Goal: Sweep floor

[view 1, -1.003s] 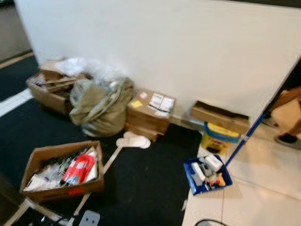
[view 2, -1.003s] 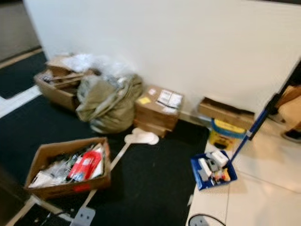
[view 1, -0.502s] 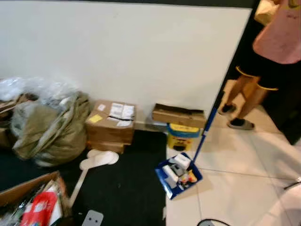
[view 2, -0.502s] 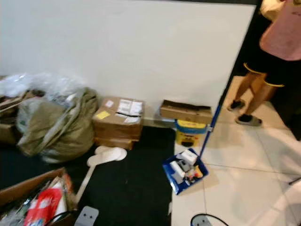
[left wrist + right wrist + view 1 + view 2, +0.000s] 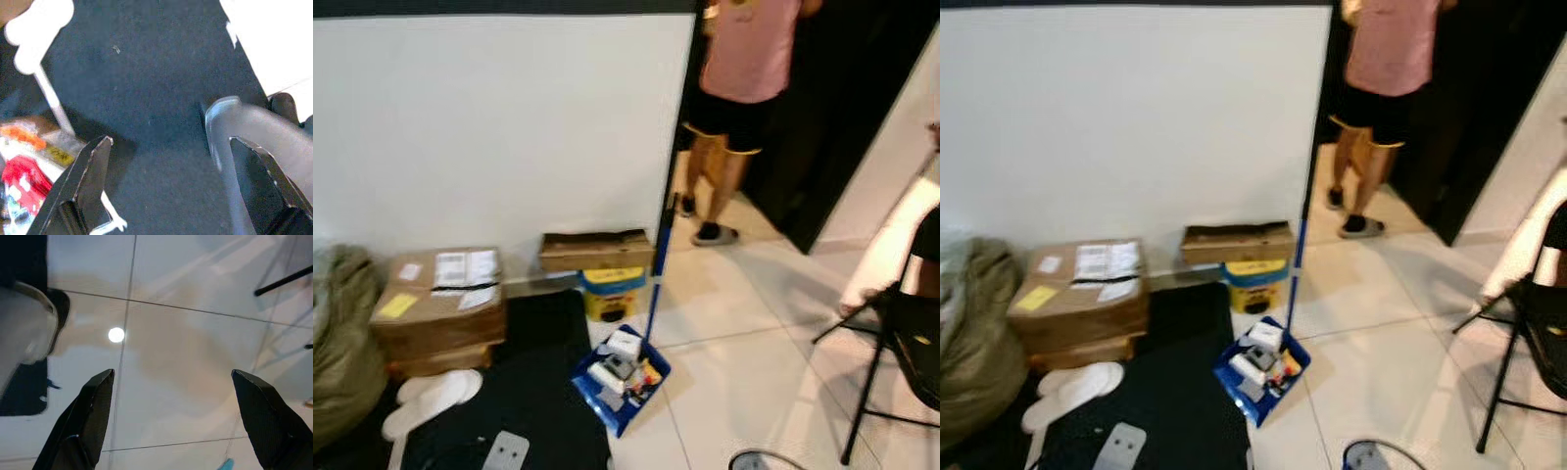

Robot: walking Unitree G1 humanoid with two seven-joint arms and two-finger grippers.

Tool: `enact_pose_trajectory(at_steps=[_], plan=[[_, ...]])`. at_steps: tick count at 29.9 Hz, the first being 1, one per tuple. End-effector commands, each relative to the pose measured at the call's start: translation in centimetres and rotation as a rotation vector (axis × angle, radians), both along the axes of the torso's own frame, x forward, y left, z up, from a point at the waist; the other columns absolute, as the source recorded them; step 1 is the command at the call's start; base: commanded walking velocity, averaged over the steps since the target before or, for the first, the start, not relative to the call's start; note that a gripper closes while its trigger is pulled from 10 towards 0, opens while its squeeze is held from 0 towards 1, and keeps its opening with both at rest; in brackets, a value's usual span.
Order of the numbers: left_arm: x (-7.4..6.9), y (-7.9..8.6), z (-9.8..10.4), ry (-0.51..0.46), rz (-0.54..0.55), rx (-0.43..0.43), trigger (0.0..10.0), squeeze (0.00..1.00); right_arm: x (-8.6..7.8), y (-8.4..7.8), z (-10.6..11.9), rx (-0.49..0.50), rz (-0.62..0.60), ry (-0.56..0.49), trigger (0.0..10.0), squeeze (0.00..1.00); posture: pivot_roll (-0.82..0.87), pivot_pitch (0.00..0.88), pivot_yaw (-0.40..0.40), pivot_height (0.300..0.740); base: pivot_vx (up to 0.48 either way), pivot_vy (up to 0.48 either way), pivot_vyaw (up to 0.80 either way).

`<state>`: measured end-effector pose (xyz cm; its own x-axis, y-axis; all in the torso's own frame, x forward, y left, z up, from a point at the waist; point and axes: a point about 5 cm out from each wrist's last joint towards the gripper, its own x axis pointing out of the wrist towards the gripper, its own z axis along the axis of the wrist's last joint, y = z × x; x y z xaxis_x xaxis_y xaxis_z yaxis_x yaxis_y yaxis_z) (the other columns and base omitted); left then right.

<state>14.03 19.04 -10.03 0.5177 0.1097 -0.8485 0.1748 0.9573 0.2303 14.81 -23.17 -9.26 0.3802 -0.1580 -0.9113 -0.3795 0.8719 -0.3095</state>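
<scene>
— Blue dustpan [image 5: 621, 377] sits near the middle, on the edge of the black mat [image 5: 529, 411], already loaded with scraps; its long handle [image 5: 658, 264] leans on the wall corner, probably parked within reach. A person [image 5: 739, 98] stands far right.

— And the wrists?

— Left end effector [image 5: 168, 181] hangs over the mat, fingers apart, empty. Right end effector [image 5: 171, 421] hangs over pale floor tiles [image 5: 186, 357], fingers likewise apart, holding nothing.

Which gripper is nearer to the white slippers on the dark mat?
Left. The left gripper hangs over the dark mat with the white slippers ahead of its fingers; the right gripper hangs over pale floor tiles.
</scene>
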Motion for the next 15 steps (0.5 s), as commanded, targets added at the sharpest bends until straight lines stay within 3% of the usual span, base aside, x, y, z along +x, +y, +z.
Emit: enact_pose_trajectory(at_steps=[1, 15], plan=[[-0.1, 0.54, 0.01, 0.014, -0.009, 0.016, 10.0, 0.0, -0.25, 0.56, -0.22, 0.02, -0.013, 0.002, 10.0, 0.0, -0.03, 0.0, -0.021, 0.74, 0.296, 0.0, -0.8], [-0.09, 0.64, 0.03, 0.014, -0.009, 0.018, 10.0, 0.0, 0.67, 1.37, 0.02, 0.111, -0.036, -0.051, 10.0, 0.0, -0.03, 0.0, -0.023, 0.74, 0.294, 0.0, 0.0]])
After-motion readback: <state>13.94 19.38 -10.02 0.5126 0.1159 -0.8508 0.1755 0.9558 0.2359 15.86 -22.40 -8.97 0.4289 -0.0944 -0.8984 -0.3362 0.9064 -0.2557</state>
